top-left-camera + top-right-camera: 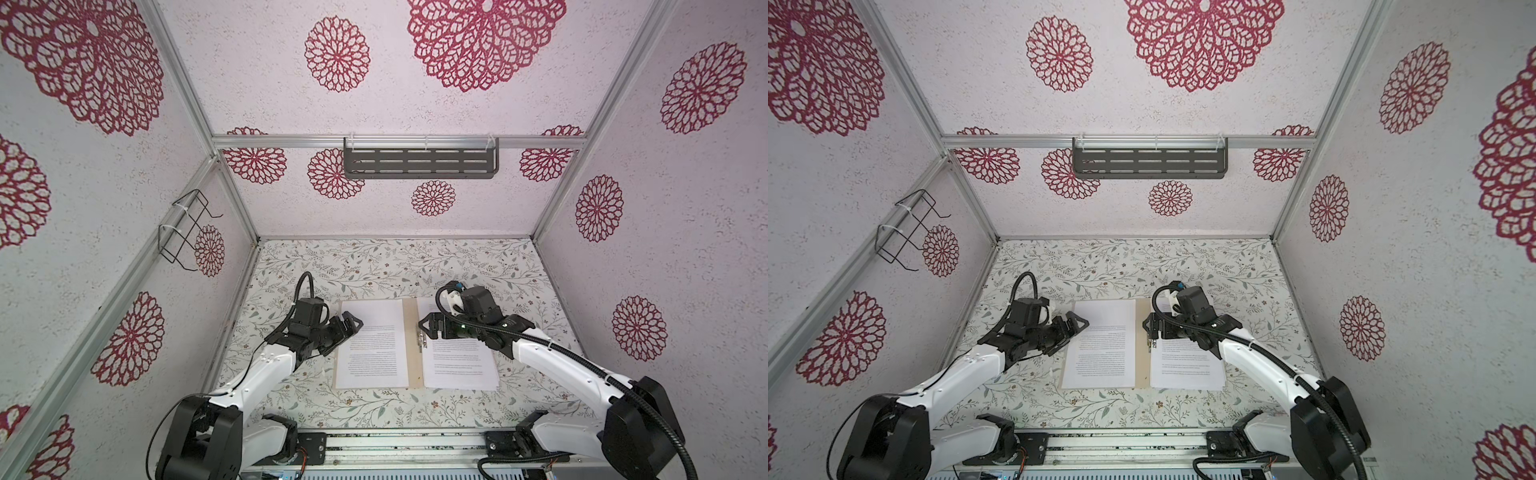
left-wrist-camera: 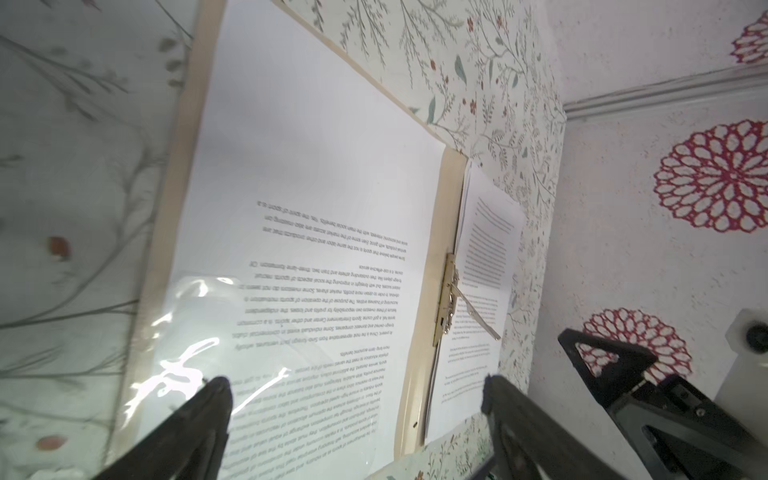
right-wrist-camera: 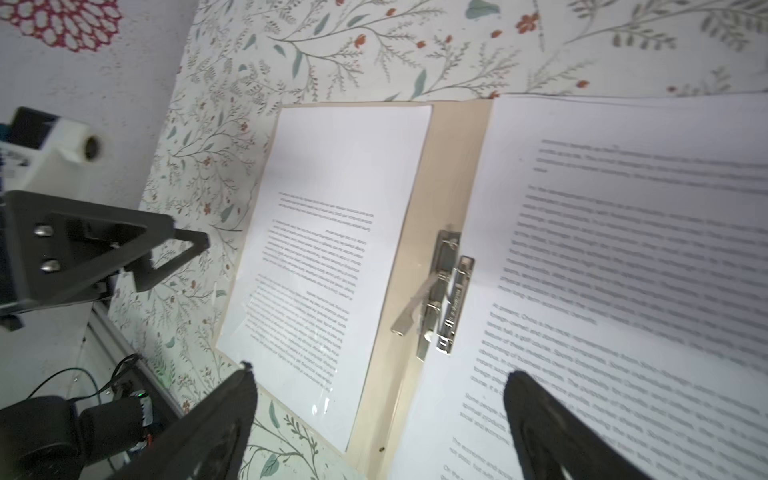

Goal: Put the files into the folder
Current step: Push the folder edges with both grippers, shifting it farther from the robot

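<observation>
Ahead of the left gripper (image 1: 348, 324) the sheet (image 1: 370, 353) lies flat. The room over it is free up to the right gripper (image 1: 424, 326), which stands opposite, apart. Just ahead of the right gripper's spread jaws the clip (image 3: 442, 299) sits on the folder (image 1: 414, 374) spine. Its lever (image 3: 411, 309) seems to stick up, the only raised obstacle. Farther out, beyond both grippers, the table (image 1: 374, 266) gives open room.
</observation>
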Controlling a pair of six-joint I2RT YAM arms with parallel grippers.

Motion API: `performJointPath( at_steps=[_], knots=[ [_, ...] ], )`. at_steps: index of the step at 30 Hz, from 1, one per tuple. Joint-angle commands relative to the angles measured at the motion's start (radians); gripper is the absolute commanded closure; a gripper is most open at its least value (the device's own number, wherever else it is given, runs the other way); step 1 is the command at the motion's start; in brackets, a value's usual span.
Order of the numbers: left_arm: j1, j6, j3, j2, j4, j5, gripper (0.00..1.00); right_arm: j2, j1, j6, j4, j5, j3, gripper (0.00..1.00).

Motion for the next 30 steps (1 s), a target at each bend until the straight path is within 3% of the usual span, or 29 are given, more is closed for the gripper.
performJointPath(
  at_steps=[1, 6, 11, 19, 30],
  knots=[
    [0.022, 0.008, -0.023, -0.012, -0.155, -0.139, 0.03, -0.070, 0.001, 0.165, -0.059, 0.106, -0.022, 0.18],
    [0.027, 0.029, -0.030, 0.010, -0.183, -0.123, 0.03, -0.189, 0.000, 0.281, -0.065, 0.180, -0.089, 0.28],
    [0.016, 0.021, -0.067, 0.059, -0.129, -0.054, 0.02, -0.188, -0.001, 0.256, -0.100, 0.167, -0.097, 0.27],
    [-0.043, -0.010, -0.107, 0.105, -0.099, -0.036, 0.03, -0.198, -0.020, 0.249, -0.070, 0.132, -0.124, 0.28],
    [-0.196, -0.166, -0.136, 0.171, 0.076, -0.025, 0.03, -0.081, -0.145, 0.171, -0.046, 0.024, -0.090, 0.35]
  ],
)
